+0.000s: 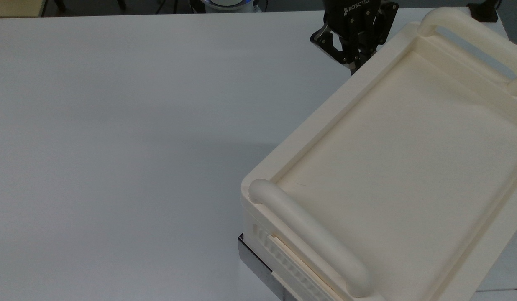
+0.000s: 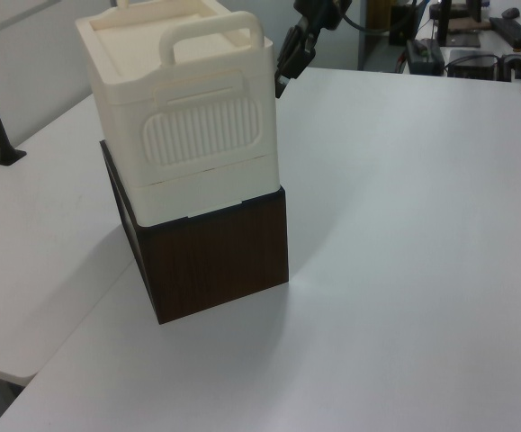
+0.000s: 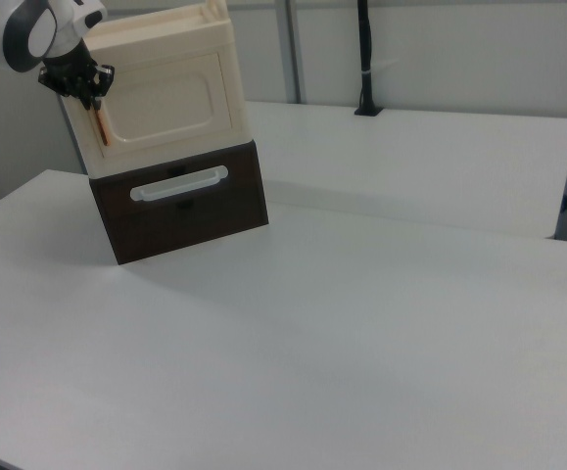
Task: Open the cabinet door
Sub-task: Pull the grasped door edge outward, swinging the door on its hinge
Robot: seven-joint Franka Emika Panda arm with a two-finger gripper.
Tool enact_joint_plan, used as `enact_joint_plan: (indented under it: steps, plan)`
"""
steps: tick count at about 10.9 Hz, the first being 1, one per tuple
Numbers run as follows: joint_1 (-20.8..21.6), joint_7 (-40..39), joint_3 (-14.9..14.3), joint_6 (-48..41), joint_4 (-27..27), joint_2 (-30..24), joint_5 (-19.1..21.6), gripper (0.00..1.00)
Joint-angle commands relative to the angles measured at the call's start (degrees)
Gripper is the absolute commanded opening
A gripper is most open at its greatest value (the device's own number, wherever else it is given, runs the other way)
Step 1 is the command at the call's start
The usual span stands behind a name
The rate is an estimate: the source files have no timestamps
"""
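Observation:
The cabinet (image 1: pixel 308 121) is a cream box with a recessed top, standing on a dark brown base (image 2: pixel 215 256). In the right view its cabinet door (image 3: pixel 165 103) is a flat cream panel, lying shut against the box. A slim copper-orange handle (image 3: pixel 101 129) stands upright near the door's left edge. My gripper (image 3: pixel 88 98) is at the top of that handle, with its fingers drawn together on it. In the top view the gripper (image 1: pixel 352 66) presses against the cabinet's far side wall. In the left view it (image 2: pixel 282 83) sits just behind the cabinet's right corner.
The brown base carries a white bar handle (image 3: pixel 178 184). Two thick tube handles (image 1: pixel 308 234) (image 1: pixel 472 37) top the cabinet, and a ribbed panel (image 2: pixel 208 135) faces the left view. The white table (image 1: pixel 116 125) spreads wide around. A black post (image 3: pixel 365 59) stands behind.

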Motion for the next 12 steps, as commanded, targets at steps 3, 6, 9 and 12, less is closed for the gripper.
enact_joint_plan:
  steps: [3, 6, 9, 12]
  plan:
    - [-4.49, 0.86, -0.4, -4.94, -4.26, -2.96, 0.22, 0.0]
    - [-7.04, 0.86, -0.4, -8.47, -4.78, -3.67, 0.22, 0.0]
    - [-10.99, 0.34, -0.48, -12.16, -5.49, -4.37, 0.13, 0.03]
    - [-18.01, -0.01, -0.66, -14.37, -5.31, -4.2, -0.13, 0.39]
